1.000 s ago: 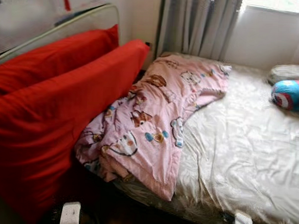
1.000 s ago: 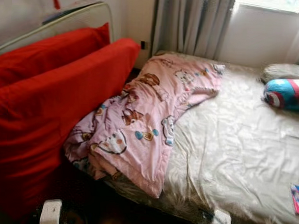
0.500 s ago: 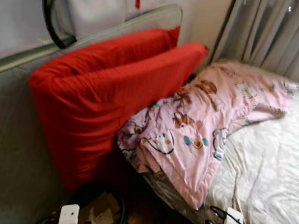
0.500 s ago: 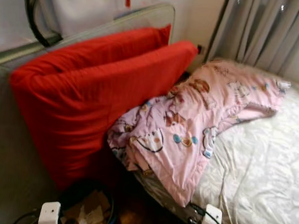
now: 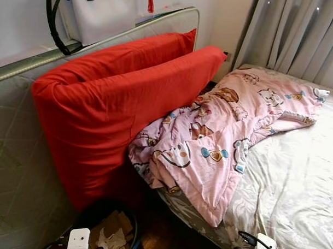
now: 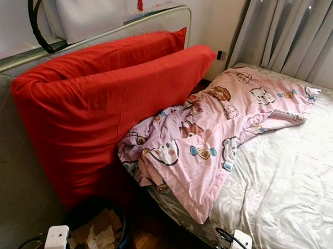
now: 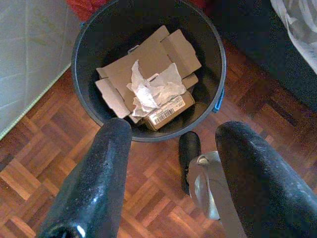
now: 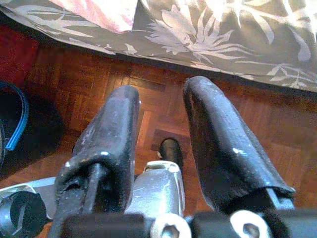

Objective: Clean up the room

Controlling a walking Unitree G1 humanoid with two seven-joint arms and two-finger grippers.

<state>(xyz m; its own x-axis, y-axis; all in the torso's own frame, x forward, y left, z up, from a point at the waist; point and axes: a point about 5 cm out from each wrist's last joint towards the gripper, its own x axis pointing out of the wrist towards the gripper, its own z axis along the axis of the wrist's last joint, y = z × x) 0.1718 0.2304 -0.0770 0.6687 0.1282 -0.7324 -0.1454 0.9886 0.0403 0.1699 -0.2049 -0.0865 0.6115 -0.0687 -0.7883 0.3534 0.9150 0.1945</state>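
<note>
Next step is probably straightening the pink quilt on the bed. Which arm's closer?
Right, likely. The right gripper hangs open beside the bed's edge, near the pink quilt; the left gripper hangs open just short of the bin.

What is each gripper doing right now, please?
Left gripper: open, holding nothing, just short of the black round bin of cardboard scraps.
Right gripper: open, holding nothing, over the wooden parquet floor.

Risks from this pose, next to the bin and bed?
1. The round black bin of cardboard scraps stands on the parquet just ahead of the open left gripper; a step forward might tip it.
2. The pink cartoon-print quilt droops over the bed's edge and could slide off.
3. The big red cushion leans upright; bumping it may topple it.
</note>
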